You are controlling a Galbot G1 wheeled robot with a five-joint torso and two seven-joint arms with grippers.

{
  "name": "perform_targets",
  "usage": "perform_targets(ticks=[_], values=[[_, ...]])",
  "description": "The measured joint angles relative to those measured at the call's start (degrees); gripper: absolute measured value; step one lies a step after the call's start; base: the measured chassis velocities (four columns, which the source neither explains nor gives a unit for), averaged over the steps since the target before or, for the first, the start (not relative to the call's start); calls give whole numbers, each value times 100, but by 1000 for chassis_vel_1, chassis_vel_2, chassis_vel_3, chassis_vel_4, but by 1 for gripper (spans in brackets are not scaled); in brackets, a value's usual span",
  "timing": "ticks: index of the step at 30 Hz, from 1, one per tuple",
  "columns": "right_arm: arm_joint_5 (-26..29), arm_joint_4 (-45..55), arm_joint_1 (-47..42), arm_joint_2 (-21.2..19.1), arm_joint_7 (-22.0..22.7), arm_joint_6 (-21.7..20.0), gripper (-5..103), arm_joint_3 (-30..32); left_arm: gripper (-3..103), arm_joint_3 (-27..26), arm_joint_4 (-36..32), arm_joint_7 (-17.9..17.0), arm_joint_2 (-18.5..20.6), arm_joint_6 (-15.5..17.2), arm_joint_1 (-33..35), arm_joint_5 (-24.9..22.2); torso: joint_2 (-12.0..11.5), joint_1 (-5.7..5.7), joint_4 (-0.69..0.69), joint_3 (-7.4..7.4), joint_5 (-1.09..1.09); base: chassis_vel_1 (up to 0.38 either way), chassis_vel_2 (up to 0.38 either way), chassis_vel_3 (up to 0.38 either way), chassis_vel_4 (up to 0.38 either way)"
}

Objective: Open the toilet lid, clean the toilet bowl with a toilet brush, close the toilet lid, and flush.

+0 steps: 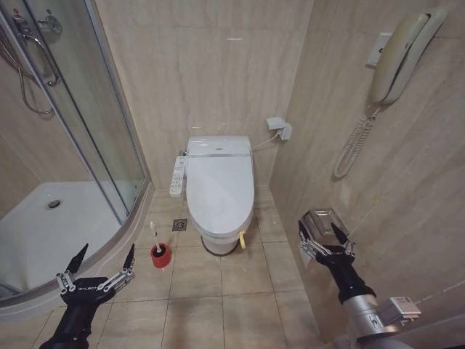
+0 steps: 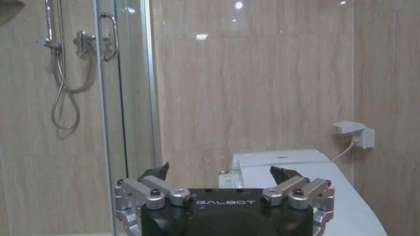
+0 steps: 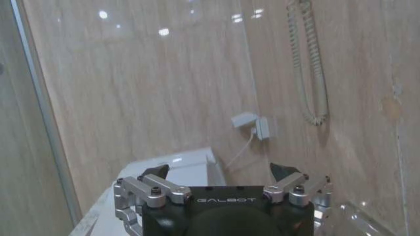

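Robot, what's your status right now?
Left gripper open, low near the shower. Right gripper open, by the right wall. Toilet lid shut; toilet brush in its red holder. Path clear.

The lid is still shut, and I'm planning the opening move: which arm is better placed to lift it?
Probably the right: its open end effector hangs nearer the lid and its yellow strap. The left end effector, also open, hangs beyond the brush.

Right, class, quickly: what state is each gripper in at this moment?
Left gripper: open, fingers spread, holding nothing, low beside the shower tray.
Right gripper: open, holding nothing, near the right wall.
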Motion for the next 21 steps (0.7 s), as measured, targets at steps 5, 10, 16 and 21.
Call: perform_targets(ticks=[5, 10, 16, 21], values=[[19, 27, -17, -13, -12, -116, 100, -1, 100, 0, 0, 0, 0, 0, 0, 0, 0, 0, 0, 0, 0, 0, 0, 0, 0], [57, 62, 0, -19, -42, -145, 100, -6, 100, 0, 0, 0, 0, 0, 0, 0, 0, 0, 0, 0, 0, 0, 0, 0, 0], [118, 81, -12, -4, -57, -143, 100, -9, 100, 0, 0, 0, 0, 0, 0, 0, 0, 0, 0, 0, 0, 0, 0, 0, 0], [138, 93, -7, 17, -115, -114, 100, -27, 100, 0, 0, 0, 0, 0, 0, 0, 0, 0, 0, 0, 0, 0, 0, 0, 0]])
